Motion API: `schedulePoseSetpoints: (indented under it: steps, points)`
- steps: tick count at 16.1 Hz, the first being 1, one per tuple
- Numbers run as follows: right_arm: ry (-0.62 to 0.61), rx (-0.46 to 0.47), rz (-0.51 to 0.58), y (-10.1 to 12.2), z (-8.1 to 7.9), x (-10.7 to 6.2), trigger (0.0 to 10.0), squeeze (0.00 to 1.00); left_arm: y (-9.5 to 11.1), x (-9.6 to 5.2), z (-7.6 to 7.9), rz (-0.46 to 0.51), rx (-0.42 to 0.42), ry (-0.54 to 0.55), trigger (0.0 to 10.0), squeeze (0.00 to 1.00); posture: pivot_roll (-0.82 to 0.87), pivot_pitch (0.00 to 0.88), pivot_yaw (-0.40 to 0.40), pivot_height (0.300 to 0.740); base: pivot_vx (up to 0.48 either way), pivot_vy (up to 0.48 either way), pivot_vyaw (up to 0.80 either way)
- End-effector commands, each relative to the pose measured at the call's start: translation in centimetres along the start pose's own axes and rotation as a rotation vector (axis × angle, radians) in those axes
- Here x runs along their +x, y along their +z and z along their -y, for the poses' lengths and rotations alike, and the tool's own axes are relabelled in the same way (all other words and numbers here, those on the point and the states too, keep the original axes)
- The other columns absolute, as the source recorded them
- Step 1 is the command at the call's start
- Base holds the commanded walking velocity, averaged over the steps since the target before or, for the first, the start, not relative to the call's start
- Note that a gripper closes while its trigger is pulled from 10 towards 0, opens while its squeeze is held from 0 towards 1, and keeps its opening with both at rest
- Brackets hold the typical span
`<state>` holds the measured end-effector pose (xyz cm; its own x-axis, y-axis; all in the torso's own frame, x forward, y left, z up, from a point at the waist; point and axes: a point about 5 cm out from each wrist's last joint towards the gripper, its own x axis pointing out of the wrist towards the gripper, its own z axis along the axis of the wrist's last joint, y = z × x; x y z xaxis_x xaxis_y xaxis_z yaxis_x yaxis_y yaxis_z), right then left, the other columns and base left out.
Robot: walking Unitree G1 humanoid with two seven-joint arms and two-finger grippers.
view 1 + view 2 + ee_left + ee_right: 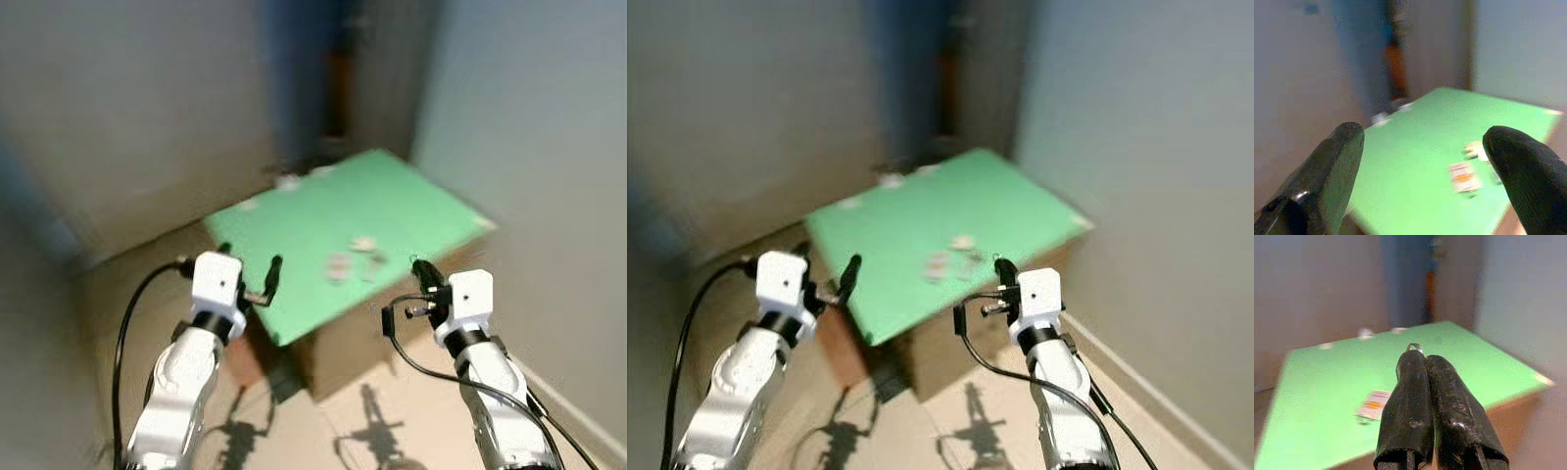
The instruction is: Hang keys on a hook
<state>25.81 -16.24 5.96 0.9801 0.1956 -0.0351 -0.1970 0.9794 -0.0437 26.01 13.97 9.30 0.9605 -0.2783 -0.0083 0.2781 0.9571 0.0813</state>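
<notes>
The views are blurred. A green tabletop (294,225) stands ahead. On it lie a small white and orange tag (338,266) and a pale bunch (363,243) that may be the keys. My left gripper (250,257) is open at the table's near left corner, with nothing between its fingers (1327,166). Off the table's near right edge, my right gripper (419,264) is shut. In the right wrist view a thin metal ring (1414,347) peeks over the fingertips (1410,363). It is held, not lying on the table behind.
The green top rests on a brown box-like base (353,348) on a pale floor. Grey walls close in on the left and right, with a dark blue strip (294,78) in the far corner. Small white scraps (286,181) lie at the table's far edge.
</notes>
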Motion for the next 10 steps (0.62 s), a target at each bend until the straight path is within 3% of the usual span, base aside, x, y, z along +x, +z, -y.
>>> schedulePoseSetpoints:
  steps: [1, 5, 10]
  points:
    - [-0.002, 0.011, 0.007, 0.2, -0.1, 0.2, 0.0, 0.00, -0.2, 0.2, 0.1, -0.013, 0.011, -0.024, 10.0, 0.00, -0.23, 0.000, 0.100, 0.740, 0.000, 0.000, -0.74]
    - [-0.008, 0.025, -0.030, -0.7, -0.1, -0.3, 0.0, 0.00, -0.4, 0.5, 0.3, -0.020, 0.029, -0.085, 10.0, 0.00, -0.24, 0.000, 0.114, 0.740, 0.000, 0.000, -0.74]
    - [-0.006, 0.005, -0.031, -0.5, 0.7, 0.2, 0.0, 0.00, -0.7, 0.6, 0.2, -0.015, 0.020, -0.091, 10.0, 0.00, -0.23, 0.000, 0.100, 0.740, 0.096, -0.421, -0.74]
